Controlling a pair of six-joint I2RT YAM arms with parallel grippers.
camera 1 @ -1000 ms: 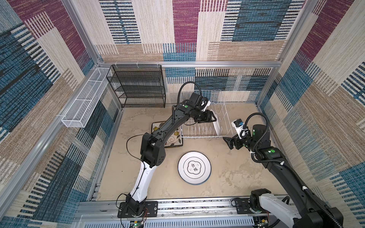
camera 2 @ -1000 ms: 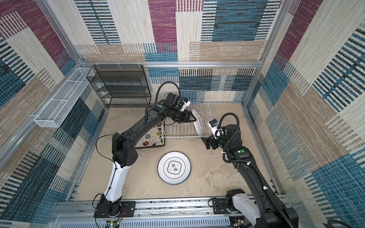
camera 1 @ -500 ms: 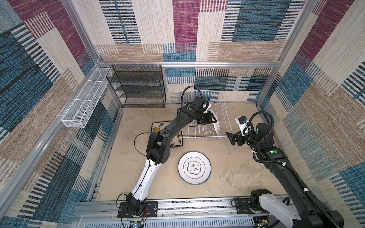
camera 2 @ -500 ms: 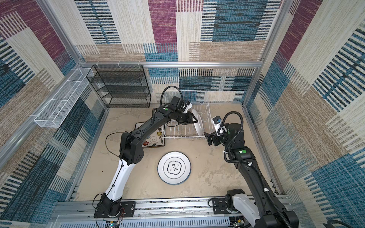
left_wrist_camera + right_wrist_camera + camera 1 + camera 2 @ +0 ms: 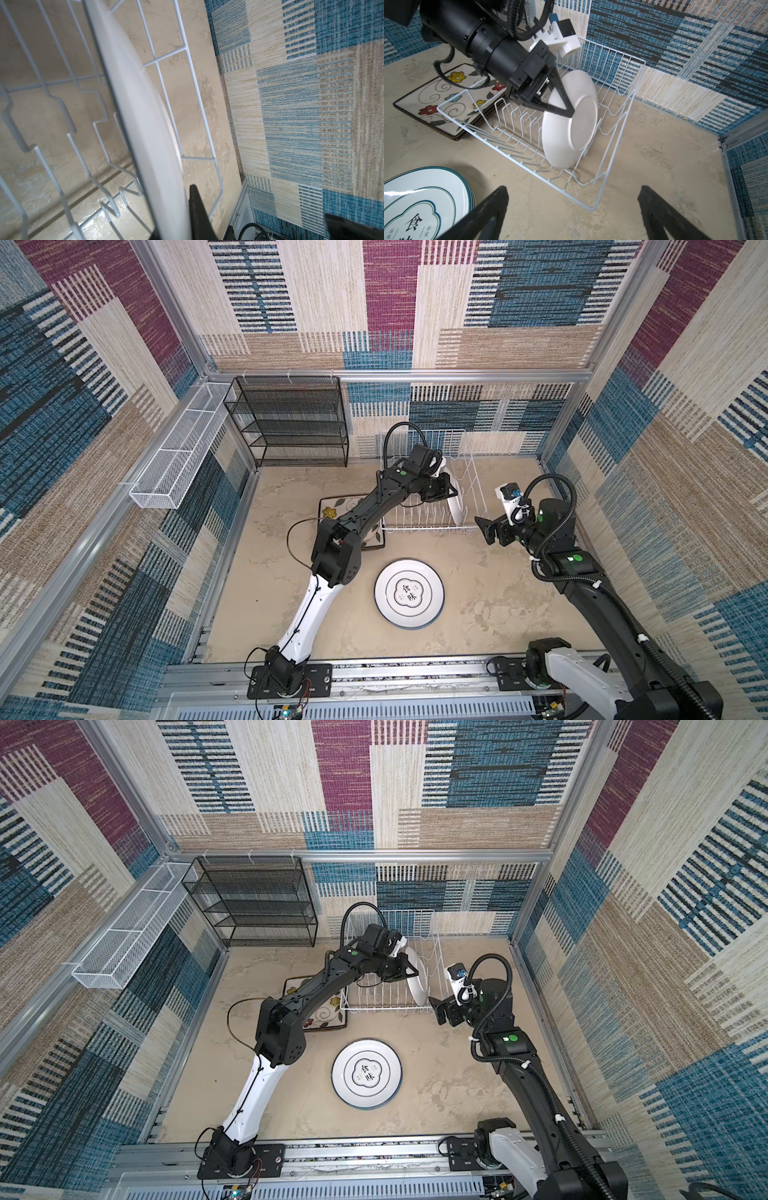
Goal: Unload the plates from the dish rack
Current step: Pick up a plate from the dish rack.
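Note:
The white wire dish rack [image 5: 428, 527] [image 5: 374, 1009] [image 5: 591, 207] stands at the back of the table. One round white plate [image 5: 456, 510] [image 5: 419, 986] [image 5: 145, 124] [image 5: 571, 128] stands on edge at its right end, back side towards the right arm. My left gripper [image 5: 451, 492] [image 5: 411, 971] [image 5: 176, 207] [image 5: 566, 112] is shut on that plate's upper rim, one finger on each face. My right gripper [image 5: 484, 526] [image 5: 436, 1006] [image 5: 573, 193] hangs open by the rack's front right corner, holding nothing. A stack of square flowered plates [image 5: 332, 510] [image 5: 436, 97] lies left of the rack. Round plates [image 5: 409, 599] [image 5: 425, 199] with a dark rim are stacked in front.
A black mesh shelf unit [image 5: 291, 423] stands against the back wall. A long white mesh basket [image 5: 178, 464] hangs on the left wall. The right wall runs close behind the right arm.
The left gripper's jaws have closed onto the rim of the plate in the rack. The left arm has reached a little further right. The right arm has hardly moved.

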